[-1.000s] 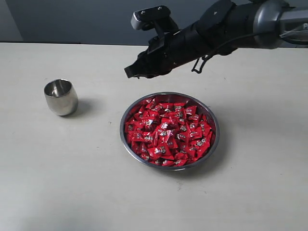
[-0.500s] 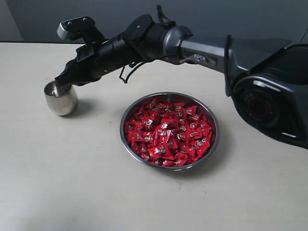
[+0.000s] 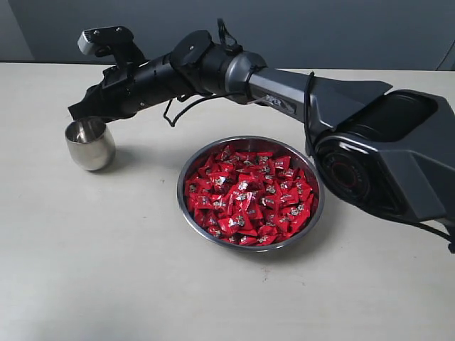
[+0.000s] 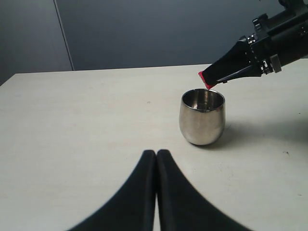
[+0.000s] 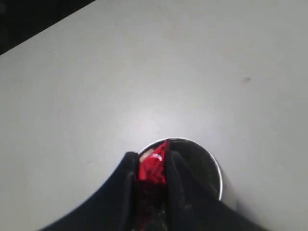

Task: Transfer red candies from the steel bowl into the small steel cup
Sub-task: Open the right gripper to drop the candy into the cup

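A pale table [image 3: 106, 270] is seen under everything. The right arm [image 3: 284, 89] is stretched across it, reaching over to the far side of the scene from its base.

The steel bowl [image 3: 321, 199] is set well behind the right gripper [image 3: 75, 111], back along the arm and beside its underside. It is filled with a heap of red candies [image 3: 249, 192], none of which is touched by the tool.

The small steel cup [image 3: 91, 145] is stood upright directly beneath the right gripper's fingertips, apart from the bowl. Its open mouth is turned up toward the tool. In the right wrist view the cup's rim [image 5: 211, 163] is seen just past the fingertips, and no candy can be made out in the part of the cup left uncovered.

The right gripper [image 5: 151, 166] is narrowed to a slim gap and is clamped on a single red candy [image 5: 153, 168], which is pinched between the two dark fingers. From the left wrist view that candy [image 4: 206, 81] is seen poking out of the right gripper's tip [image 4: 211, 79], just above the far edge of the cup [image 4: 202, 120]; whether it touches the rim cannot be told.

The left gripper [image 4: 156, 159] is pressed fully together, its fingers meeting along a thin seam, and nothing is held in it. The cup is placed ahead of its tips, apart from them.
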